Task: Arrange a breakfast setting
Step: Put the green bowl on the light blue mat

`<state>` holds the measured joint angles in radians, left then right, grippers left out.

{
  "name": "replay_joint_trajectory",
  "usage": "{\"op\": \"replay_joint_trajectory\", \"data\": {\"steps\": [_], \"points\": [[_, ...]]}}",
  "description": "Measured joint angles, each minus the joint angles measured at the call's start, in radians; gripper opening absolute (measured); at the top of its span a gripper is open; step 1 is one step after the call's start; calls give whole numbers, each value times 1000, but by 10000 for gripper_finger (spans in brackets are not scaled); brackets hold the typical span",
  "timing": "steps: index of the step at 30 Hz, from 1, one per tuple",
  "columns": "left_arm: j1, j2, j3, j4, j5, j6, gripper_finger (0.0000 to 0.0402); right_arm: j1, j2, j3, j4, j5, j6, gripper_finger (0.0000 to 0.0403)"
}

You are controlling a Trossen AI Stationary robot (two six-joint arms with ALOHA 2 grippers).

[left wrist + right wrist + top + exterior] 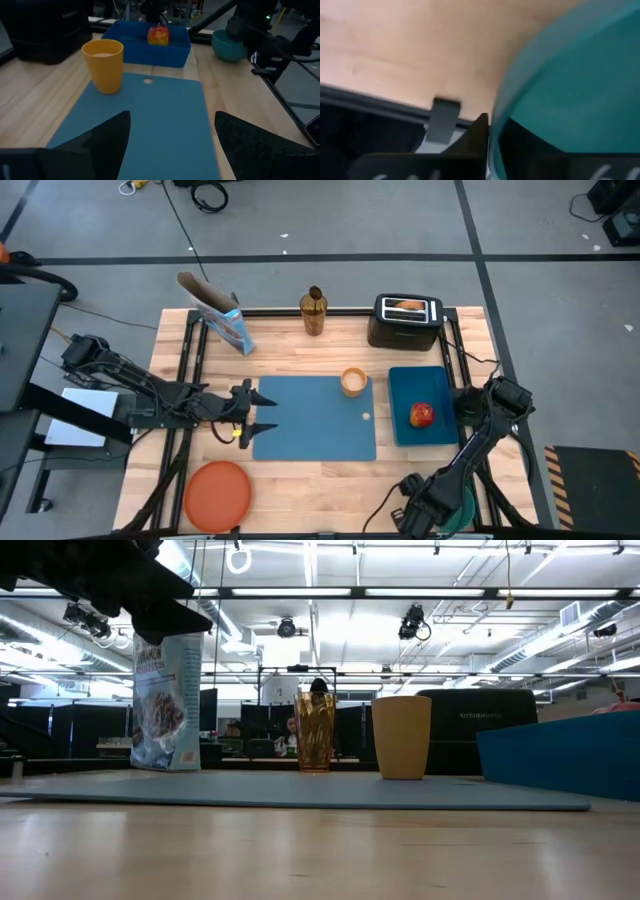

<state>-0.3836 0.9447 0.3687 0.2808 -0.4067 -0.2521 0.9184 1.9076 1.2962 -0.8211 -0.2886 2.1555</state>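
Observation:
The blue placemat lies flat mid-table, and the orange cup stands on its far right corner. My left gripper hovers open and empty over the mat's left edge; it also shows in the left wrist view. My right gripper is at the near right edge, shut on the teal bowl. The orange plate lies at the near left. The red apple sits in a blue tray. The cereal box stands at the far left. Toast sits in the toaster. My right gripper holds the teal bowl by its rim, pinched with one finger outside the wall and the other inside the bowl. In the left wrist view the bowl looks upright with its bottom on the table, the gripper coming from above.
An amber glass with a dark handle sticking out of it stands at the far edge between the cereal box and the toaster. A black metal frame runs along the table's sides. There is bare wood between the plate and the bowl.

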Motion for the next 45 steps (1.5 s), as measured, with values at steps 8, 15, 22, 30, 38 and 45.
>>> {"op": "replay_joint_trajectory", "data": {"steps": [8, 15, 22, 30, 38, 45], "points": [[-5, 0, 0, -2, 9, -34, 297, -57, 0, 181, -93, 148, -209, 19], [-14, -7, 0, 30, 8, -54, 297, -195, 3, 374, -170, 379, -854, 11], [-12, -8, 0, 55, -10, -85, 297, -382, 3, 423, -141, 473, -1568, 12], [-14, -7, 1, 52, 221, -104, 297, -554, 12, 422, -117, 460, -2031, 12], [-20, -11, 1, 56, 488, -96, 297, -611, 159, 563, -213, 459, -2343, 12], [-67, -15, 1, 68, 543, -198, 297, -644, 305, 722, -412, 504, -2516, 12]]}}
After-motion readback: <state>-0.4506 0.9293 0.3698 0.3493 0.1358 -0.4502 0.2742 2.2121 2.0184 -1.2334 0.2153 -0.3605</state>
